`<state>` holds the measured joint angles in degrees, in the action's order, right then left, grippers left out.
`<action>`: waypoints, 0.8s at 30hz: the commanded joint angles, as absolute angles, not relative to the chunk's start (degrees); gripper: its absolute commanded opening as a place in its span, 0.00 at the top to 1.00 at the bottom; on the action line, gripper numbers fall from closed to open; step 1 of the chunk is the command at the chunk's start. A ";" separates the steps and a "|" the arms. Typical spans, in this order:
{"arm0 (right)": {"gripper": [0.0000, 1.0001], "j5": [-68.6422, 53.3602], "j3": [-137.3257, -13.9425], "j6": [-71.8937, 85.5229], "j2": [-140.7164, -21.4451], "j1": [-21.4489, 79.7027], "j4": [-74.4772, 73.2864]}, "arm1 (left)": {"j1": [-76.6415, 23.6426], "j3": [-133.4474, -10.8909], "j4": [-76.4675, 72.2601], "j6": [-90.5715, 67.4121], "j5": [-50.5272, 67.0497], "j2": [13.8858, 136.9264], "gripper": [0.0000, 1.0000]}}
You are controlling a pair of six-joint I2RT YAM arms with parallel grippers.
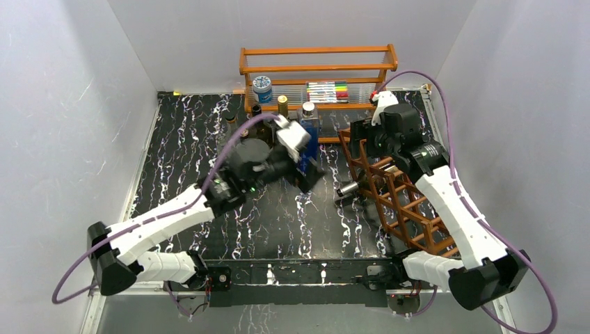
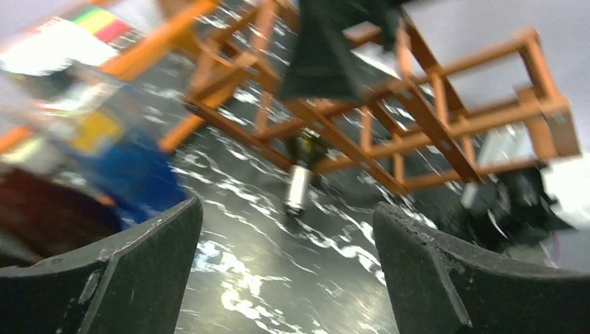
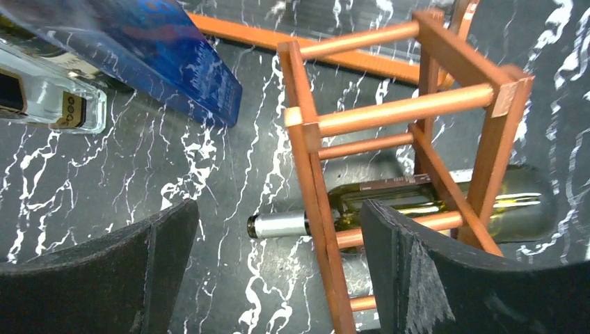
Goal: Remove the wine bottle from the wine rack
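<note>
The wine bottle [image 3: 396,195] is lying low in the wine rack [image 3: 403,110], its capped neck poking out over the marbled surface [image 3: 209,181], while the left tool [image 2: 285,229] and right tool [image 3: 278,229] are hanging open and empty (neither touching glass). A crooked pull is likely risking the bottle snagging the bars and dragging the light frame over.

arms [image 1: 456,202] white/black | cables [image 1: 227,148] purple | tool fingers [image 3: 445,278] dark, seemingly scuffed
</note>
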<state>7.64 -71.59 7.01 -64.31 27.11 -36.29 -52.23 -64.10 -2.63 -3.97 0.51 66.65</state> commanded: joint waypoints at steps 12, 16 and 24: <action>0.17 4.28 -64.42 12.11 -66.61 20.35 -26.71 | -63.98 -63.93 -1.26 -8.65 -10.85 87.76 0.02; 0.34 -0.60 -59.69 13.24 -65.77 20.32 -18.58 | -63.99 -61.27 -12.74 -4.51 -12.35 93.03 0.02; 0.58 2.05 -59.16 10.25 -68.78 20.36 -17.33 | -63.98 -59.44 -35.08 6.07 -9.90 103.24 0.02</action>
<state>0.56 -58.65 11.75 -68.12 20.58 -22.37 -63.96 -56.07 -23.33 -0.71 -9.50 98.91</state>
